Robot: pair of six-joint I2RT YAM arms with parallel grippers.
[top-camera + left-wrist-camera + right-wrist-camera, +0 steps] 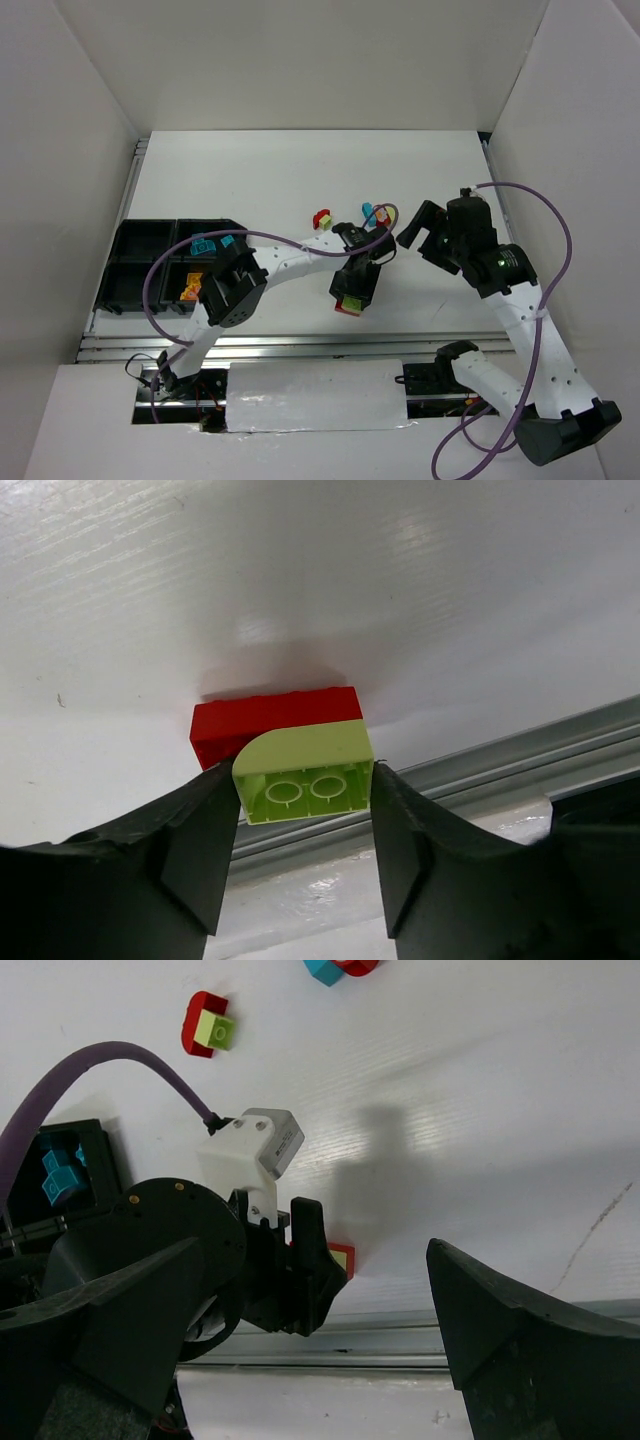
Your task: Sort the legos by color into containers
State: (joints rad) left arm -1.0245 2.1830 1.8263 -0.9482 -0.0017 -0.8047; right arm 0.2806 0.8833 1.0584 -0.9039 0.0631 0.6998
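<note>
Overhead, white walls (pixel 300 60) enclose a white table (pixel 280 180) bearing a black tray (pixel 140 242).

Left arm (pixel 290 260) stretched forward and to the right, wrist bent down. Left hand (pixel 352 295) points down, fingers (pixel 200 850) pressed against both sides of a lime-and-red brick (pixel 305 770). Right arm (pixel 520 300) raised, elbow bent. Right hand (pixel 420 235) faces the left hand, spread wide, holding nothing.

A white table (pixel 300 180) sits boxed in by plain white walls (pixel 300 60) at left, right and far; a grey metal rail (pixel 300 345) edges its near side.
</note>
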